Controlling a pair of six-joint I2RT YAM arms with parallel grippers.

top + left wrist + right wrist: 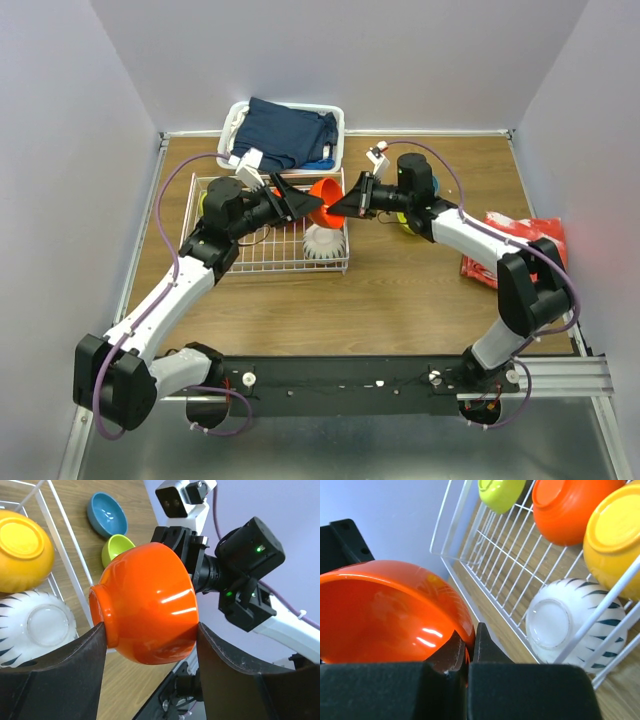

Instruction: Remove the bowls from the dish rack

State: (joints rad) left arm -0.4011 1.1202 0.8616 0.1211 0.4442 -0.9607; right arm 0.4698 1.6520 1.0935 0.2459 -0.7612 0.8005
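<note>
Handover toward counter's far edge: red-orange bowl (pixel 322 197) clamped across body in left gripper (pixel 150 630), rim pinched in right gripper (pixel 471 642); next, likely open left only.

This is a robotics lab test cell: plain pale partition walls (pixel 60 150) box in a wood-grain tabletop (pixel 400 300). Robot arms (pixel 455 232) stand on a black mounting bar (pixel 340 385) with an aluminium rail (pixel 590 372), and purple cables (pixel 166 215) trail from them.
</note>
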